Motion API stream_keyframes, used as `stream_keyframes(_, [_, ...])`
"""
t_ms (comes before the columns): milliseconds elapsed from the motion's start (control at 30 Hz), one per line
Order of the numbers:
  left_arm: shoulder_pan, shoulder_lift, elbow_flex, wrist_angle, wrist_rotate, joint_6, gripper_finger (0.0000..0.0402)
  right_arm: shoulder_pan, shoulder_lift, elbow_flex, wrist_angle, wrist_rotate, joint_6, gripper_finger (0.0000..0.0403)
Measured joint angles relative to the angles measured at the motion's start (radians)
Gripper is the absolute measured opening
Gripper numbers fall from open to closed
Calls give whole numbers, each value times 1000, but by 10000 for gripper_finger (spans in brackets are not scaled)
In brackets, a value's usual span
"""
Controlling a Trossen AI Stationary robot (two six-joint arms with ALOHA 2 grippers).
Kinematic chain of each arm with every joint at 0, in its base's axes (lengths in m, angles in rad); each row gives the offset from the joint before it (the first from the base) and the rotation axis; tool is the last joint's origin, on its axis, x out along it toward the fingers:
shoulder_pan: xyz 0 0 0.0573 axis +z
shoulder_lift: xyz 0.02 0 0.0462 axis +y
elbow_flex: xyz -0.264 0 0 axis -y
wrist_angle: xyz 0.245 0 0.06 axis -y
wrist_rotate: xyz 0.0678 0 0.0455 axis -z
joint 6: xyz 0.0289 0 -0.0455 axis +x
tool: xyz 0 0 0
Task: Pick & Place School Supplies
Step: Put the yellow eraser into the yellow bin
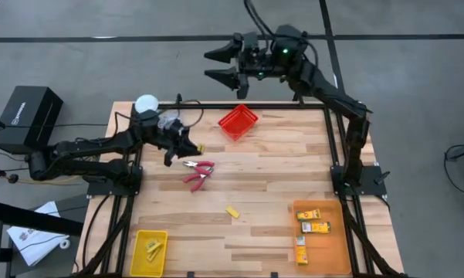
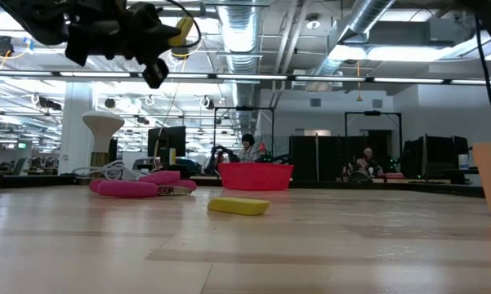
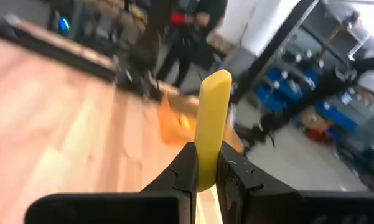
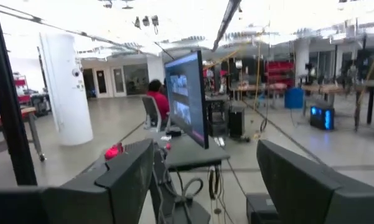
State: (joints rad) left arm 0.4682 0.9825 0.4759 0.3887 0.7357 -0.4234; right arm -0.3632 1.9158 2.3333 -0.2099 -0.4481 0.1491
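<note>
My left claw is pinching a small yellow piece, fingers pressed tight against its lower end while the rest is sticking out past the tips. In the overhead view this claw is hanging above the table's back-left part, with the yellow tip just showing at its front.

Just beside the claw, toward the table's front, the red-handled pliers are lying flat on the wood. From the low camera they are showing as pink handles on the tabletop. Farther on in the same direction, another yellow piece is resting alone on the wood, well apart from my fingers; low down it is lying flat.

The red bin is sitting near the claw, off to its right near the back edge. The yellow bin is at the front-left corner, well apart, with yellow pieces inside. The orange bin is at the front-right, farthest from the claw, holding small yellow-orange boxes.

My right claw is waiting beyond the back edge of the table, raised, fingers spread wide and gripping nothing; its wrist camera is looking out into the room between the two parted fingers.
</note>
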Motion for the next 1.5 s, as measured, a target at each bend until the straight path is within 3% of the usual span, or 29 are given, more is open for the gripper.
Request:
stream_keyframes(200, [-117,0,0,-176,20,67,24,-10,-47,1,-119,1,-4,275])
stream_keyframes(533, [-417,0,0,-447,-80,83,24,15,-49,-1,-230,0,-101,275])
stream_keyframes(867, [-808,0,0,-575,-214,-101,24,-29,-49,22,-199,-29,-100,275])
stream_keyframes(1233, [-1242,0,0,-643,-458,-427,24,-43,-48,23,-201,-51,-86,275])
stream_keyframes(1500, [-1397,87,0,-688,-526,-566,24,-36,-48,23,-187,-51,-86,275])
